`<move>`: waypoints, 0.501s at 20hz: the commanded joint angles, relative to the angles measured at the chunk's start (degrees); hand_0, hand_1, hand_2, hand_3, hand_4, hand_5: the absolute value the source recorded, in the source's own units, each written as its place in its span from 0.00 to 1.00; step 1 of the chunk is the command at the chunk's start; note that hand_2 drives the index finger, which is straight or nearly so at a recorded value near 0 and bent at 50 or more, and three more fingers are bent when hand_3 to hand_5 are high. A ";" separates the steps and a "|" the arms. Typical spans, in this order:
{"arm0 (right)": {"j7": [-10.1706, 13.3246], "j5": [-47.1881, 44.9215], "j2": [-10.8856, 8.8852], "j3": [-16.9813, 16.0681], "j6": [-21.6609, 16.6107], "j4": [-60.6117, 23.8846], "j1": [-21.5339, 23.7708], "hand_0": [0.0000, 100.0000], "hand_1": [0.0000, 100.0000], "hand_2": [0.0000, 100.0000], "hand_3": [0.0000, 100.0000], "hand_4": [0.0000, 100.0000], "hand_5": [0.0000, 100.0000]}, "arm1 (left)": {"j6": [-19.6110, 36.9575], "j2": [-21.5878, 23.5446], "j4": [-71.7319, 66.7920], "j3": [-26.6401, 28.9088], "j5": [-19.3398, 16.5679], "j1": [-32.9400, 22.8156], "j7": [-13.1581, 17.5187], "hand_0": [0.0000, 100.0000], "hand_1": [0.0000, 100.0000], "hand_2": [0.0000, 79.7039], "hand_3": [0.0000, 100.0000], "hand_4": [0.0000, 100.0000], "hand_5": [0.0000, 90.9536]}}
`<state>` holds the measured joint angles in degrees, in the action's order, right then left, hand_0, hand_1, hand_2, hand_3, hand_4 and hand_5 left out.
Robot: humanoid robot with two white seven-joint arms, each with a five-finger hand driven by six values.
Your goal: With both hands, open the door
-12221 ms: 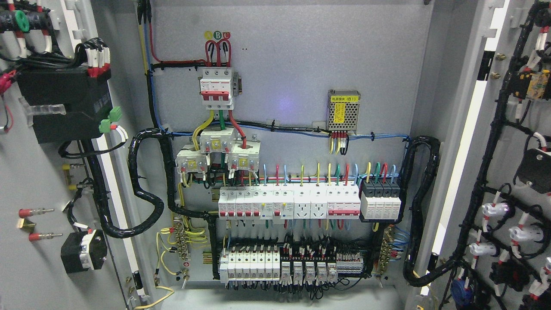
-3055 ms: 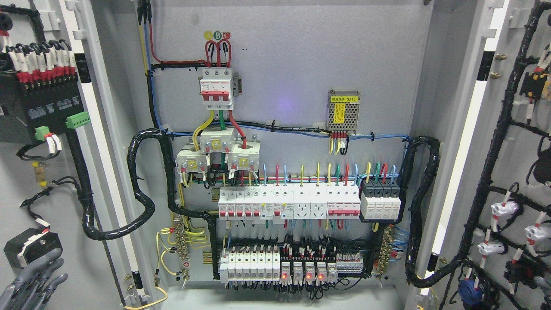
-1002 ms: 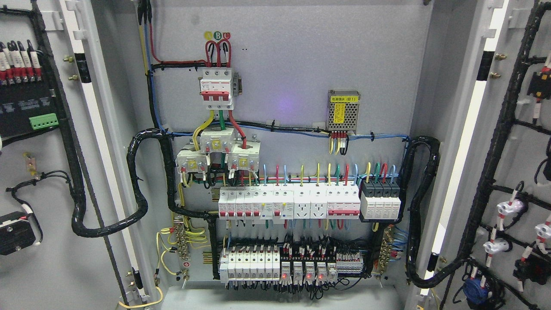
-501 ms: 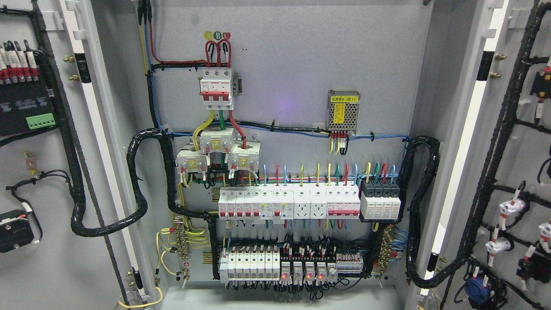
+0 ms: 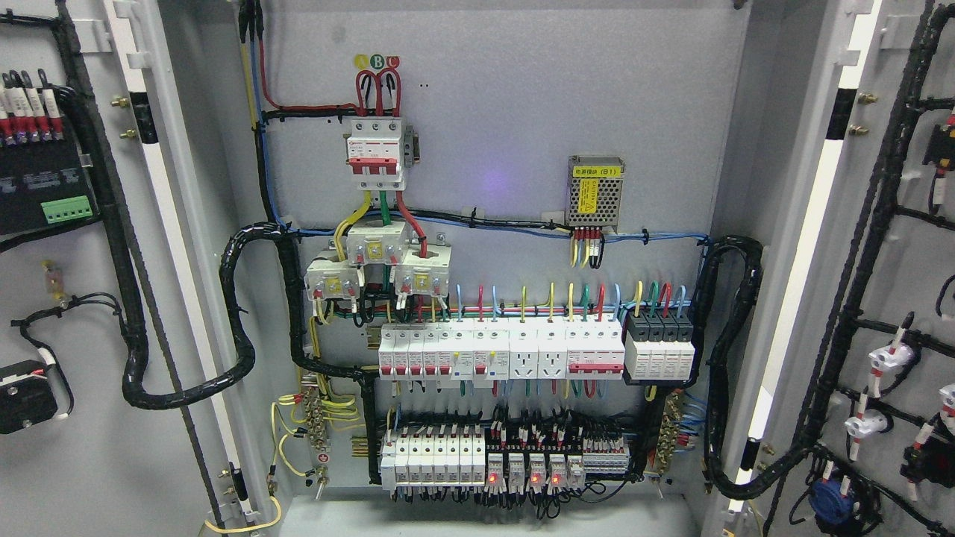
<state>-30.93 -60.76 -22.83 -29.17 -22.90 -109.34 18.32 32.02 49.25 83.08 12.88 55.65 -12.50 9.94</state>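
Doors stand swung wide on both sides of the cabinet, and no robot hand shows anywhere in the head view, so whether either one is open, closed or gripping cannot be told from here.

The left door (image 5: 67, 462) fills the left edge of the picture, its inner face turned toward the camera and carrying a black module (image 5: 41, 190) with a green terminal strip, plus a thick black cable loom (image 5: 186, 380) that droops across to the cabinet body. The right door (image 5: 895, 246) does the same on the right edge, with black harness branches and white connectors on its inner face. Each door's long axis runs vertically, hinged along the cabinet's side posts, and each free edge lies beyond the picture's border.

Between them the back panel (image 5: 522, 112) is fully exposed: a red-and-white main breaker (image 5: 375, 153) up top, a row of white breakers (image 5: 500, 350) across the middle, and relays (image 5: 533, 470) with small red lights at the bottom.

Judging by this, the opening looks essentially finished. Any further push would go outward, away from the centre, left arm toward the left door and right arm toward the right, since each is presumably nearer its own side.
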 commanded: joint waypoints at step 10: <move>-0.10 -0.33 0.33 -1.85 -0.30 -0.95 1.36 0.00 0.00 0.00 0.00 0.00 0.00 | -0.64 1.73 -2.31 -0.31 1.91 0.55 -0.09 0.00 0.00 0.00 0.00 0.00 0.00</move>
<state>-30.81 -60.87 -22.71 -30.07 -23.05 -109.28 18.93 31.37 50.10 81.74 12.73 56.92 -12.14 9.94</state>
